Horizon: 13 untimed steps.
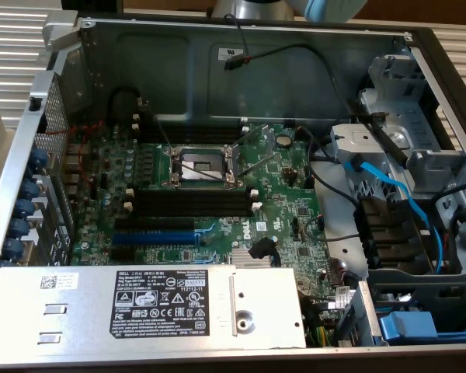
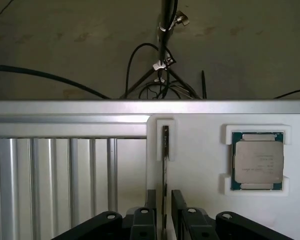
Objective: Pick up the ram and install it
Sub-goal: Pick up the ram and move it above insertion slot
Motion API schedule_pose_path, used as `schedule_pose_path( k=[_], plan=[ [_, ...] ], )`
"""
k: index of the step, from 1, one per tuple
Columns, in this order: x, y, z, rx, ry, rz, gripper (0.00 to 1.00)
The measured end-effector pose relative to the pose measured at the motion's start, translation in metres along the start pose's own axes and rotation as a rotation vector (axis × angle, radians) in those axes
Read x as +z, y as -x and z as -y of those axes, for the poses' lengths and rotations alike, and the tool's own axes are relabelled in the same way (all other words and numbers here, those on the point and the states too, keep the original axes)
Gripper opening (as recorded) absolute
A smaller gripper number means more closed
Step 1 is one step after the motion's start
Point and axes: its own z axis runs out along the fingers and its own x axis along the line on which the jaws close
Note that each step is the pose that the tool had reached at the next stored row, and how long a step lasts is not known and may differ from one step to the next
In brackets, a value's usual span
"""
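My pincer (image 2: 164, 200) is apart, with one finger on each side of the ram (image 2: 165, 155). The ram stands on its thin edge. Its long side runs straight out from the pincer into the white holder (image 2: 157, 131).

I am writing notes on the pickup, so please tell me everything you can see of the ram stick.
The ram shows edge-on: a thin dark strip standing on its long edge. Its far end sits in a raised white holder; its near end runs between the black fingers of the open gripper, a thin gap on each side. Chips and label are hidden.
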Motion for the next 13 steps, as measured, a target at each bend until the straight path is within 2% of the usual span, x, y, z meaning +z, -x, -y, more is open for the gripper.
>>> schedule_pose_path(
  k=[4,13],
  plan=[
    [0.0013,0.0009,0.0004,-0.013,-0.0005,0.0003,0.27],
    [0.0046,0.0052,0.0003,-0.027,-0.0008,-0.0064,0.27]
  ],
)
